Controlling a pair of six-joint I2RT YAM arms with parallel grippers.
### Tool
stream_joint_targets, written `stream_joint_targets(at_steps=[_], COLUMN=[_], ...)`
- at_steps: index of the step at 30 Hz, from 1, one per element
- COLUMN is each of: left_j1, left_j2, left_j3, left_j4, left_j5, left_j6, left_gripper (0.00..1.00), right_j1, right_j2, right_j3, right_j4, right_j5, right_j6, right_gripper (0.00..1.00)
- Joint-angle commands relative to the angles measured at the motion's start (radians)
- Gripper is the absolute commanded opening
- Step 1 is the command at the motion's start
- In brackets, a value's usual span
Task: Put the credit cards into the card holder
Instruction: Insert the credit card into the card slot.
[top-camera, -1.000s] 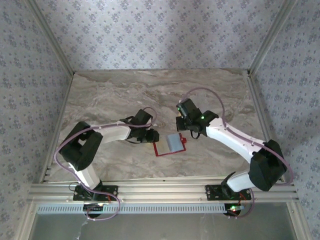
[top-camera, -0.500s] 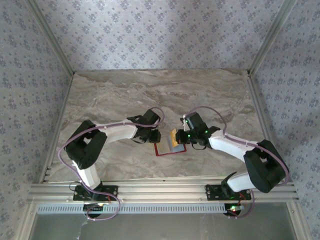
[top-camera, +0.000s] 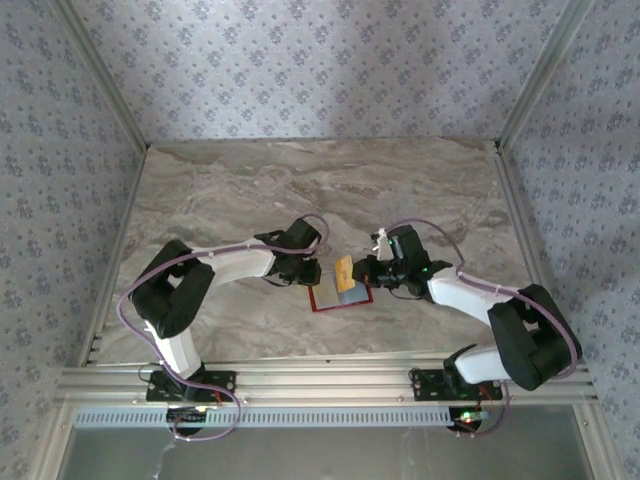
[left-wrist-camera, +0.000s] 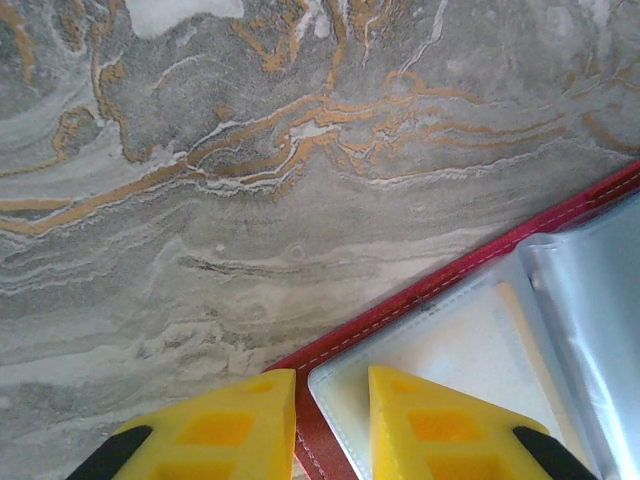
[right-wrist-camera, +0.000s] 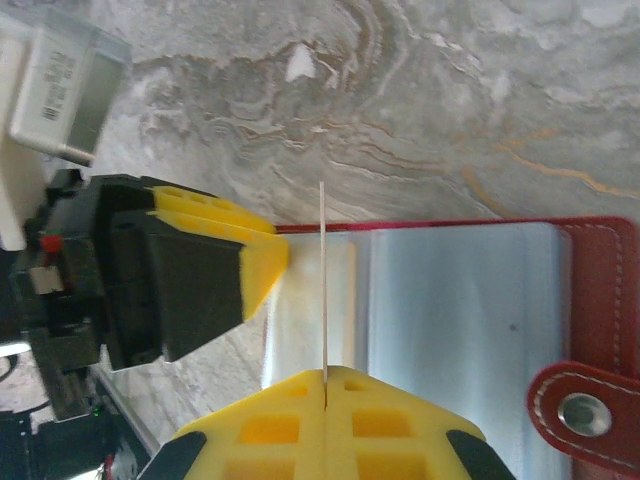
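Bench (top-camera: 220, 190) of veined stone, carrying the card holder (top-camera: 326, 299) open and flat, pale inside face up, snap tab (right-wrist-camera: 585, 405) at its right edge. Grey-blue clear pocket (right-wrist-camera: 455, 300) across the holder's inner face; second card inside it or not, impossible to tell.

Left fingers (left-wrist-camera: 230, 428) at the holder's left edge, set narrowly apart, one over bare bench just outside the red rim, the other over the inner lining. Pinching that rim or merely straddling it: cannot tell.

Right fingers (right-wrist-camera: 275, 430) over the holder's middle, pressed together on the tan-yellow card (right-wrist-camera: 323, 285). Card projecting beyond the fingertips, seen edge-on, standing steeply over the holder's left half. Touching the lining or not: cannot tell.

Step in hand, by judgement: feeding this card into a pocket, not yet entered.

Recommended handling:
- Tilt the card down toward the holder's face before any push.
- Square its leading edge to the pocket mouth, long sides parallel to the holder's rim.
- Keep the holder's left edge pinned, to prevent skating under the push.
- Slide slowly; stop on any bowing of the card.
- Release only once well under the plastic.
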Motion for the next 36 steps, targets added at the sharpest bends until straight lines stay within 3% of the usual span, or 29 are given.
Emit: stream_joint_targets(at_steps=[1,23,36], left_j1=[-0.005,-0.006,-0.005], left_j2=[0.079,0.086,0.093], left_j3=[-0.035,-0.035,-0.037], left_j4=[-0.066,-0.056,-0.050], left_j5=[-0.056,-0.036,-0.029], left_j6=[0.021,0.012,0.008], left_gripper=[0.23,0.22,0.22], right_j1=[0.004,0.053,0.069], right_j2=[0.007,0.066,0.056], right_j3=[-0.005,-0.025,-0.100], right_j4=[0.031,0.012,0.100], right_j5=[-0.040,0.054,0.068], right_j6=[0.019,-0.045,-0.013], right_gripper=[0.00,0.00,0.00])
